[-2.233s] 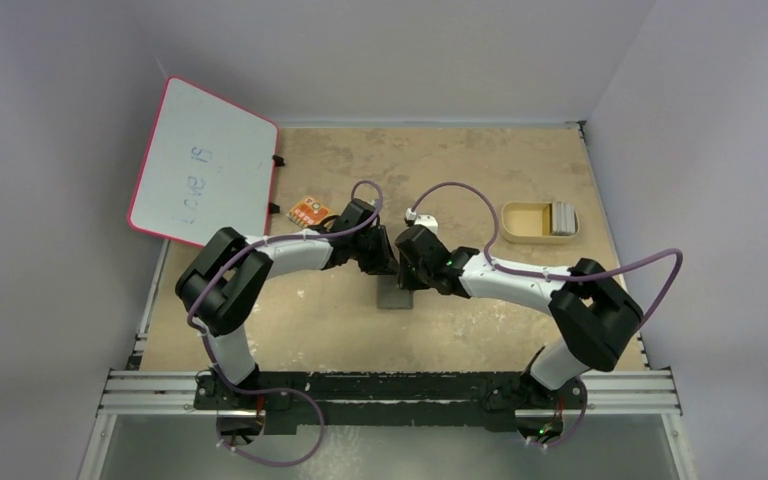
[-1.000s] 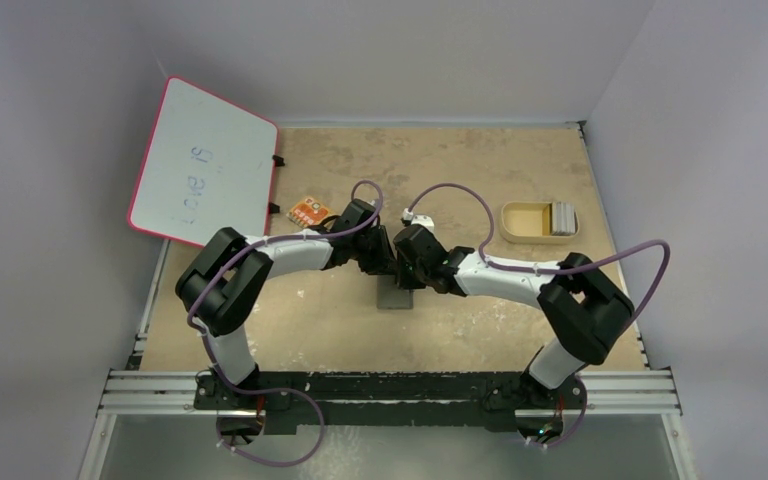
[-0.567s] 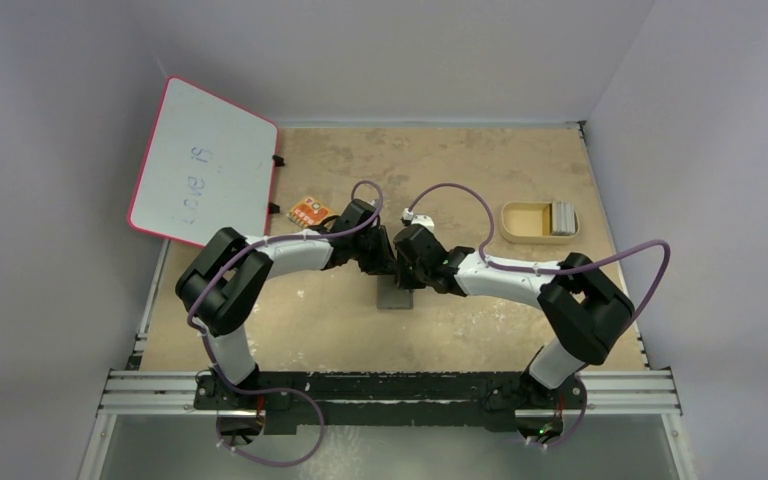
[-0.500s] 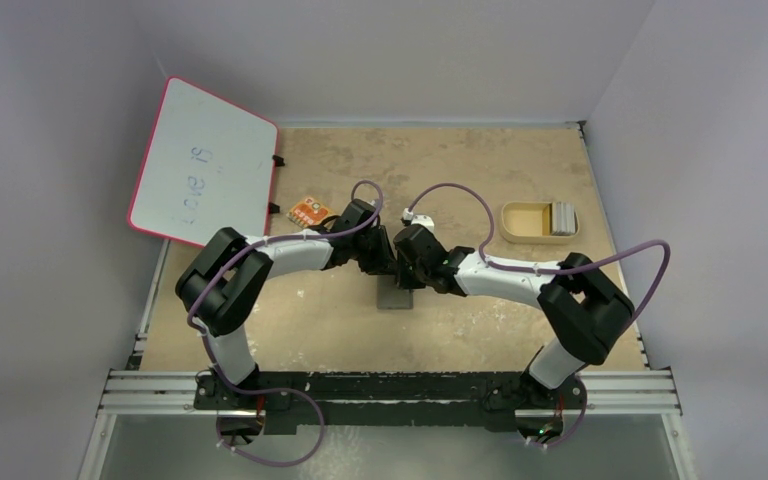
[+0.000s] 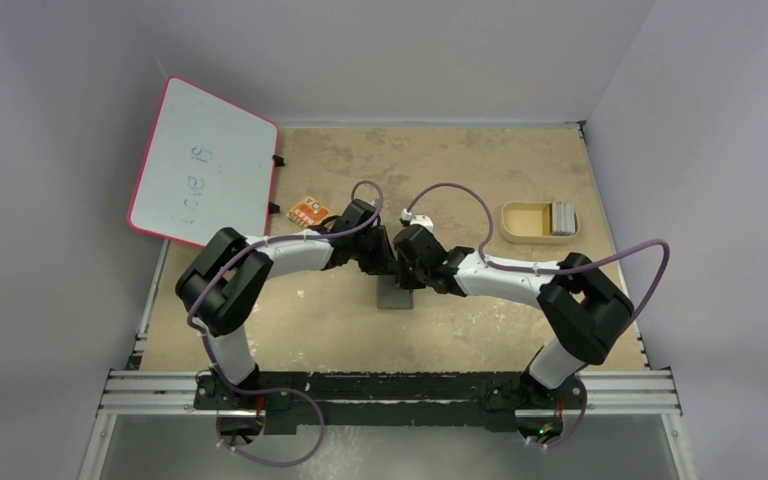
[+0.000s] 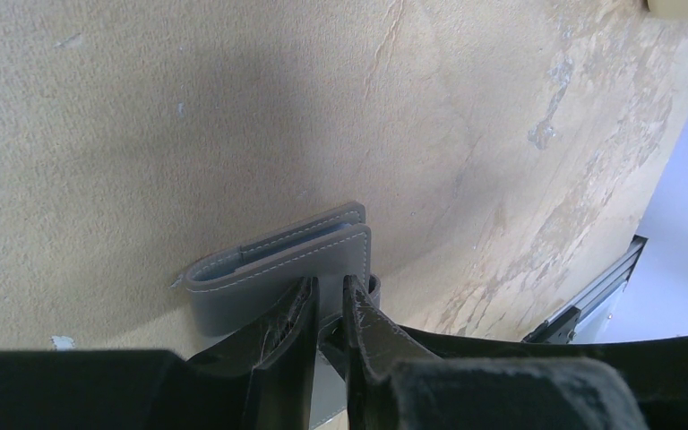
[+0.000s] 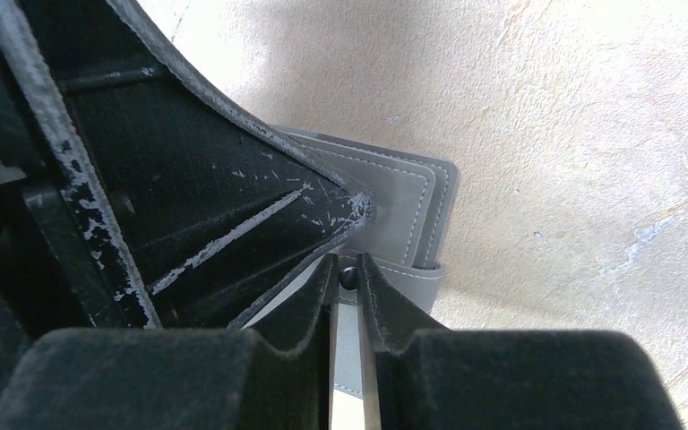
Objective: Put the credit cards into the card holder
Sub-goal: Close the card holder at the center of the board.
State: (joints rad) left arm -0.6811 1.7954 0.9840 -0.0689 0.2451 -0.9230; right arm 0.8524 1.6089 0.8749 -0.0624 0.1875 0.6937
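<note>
The grey card holder (image 5: 395, 297) lies folded on the table's middle, under both grippers. My left gripper (image 5: 384, 263) and right gripper (image 5: 408, 270) meet over its far edge. In the left wrist view the left gripper (image 6: 327, 300) is nearly shut on a grey strap of the card holder (image 6: 269, 273). In the right wrist view the right gripper (image 7: 347, 269) pinches the card holder's (image 7: 412, 202) tab at its dark snap stud (image 7: 348, 279). The grey credit cards (image 5: 561, 217) stand stacked in the tan tray, far right of both grippers.
The tan oblong tray (image 5: 523, 222) sits at the right rear. A pink-rimmed whiteboard (image 5: 203, 163) leans at the left rear, with a small orange packet (image 5: 309, 211) beside it. Grey walls close in the table on three sides.
The right arm's elbow has shifted a little left and toward the far edge since the earliest frame. Both grippers have stayed at the card holder.
</note>
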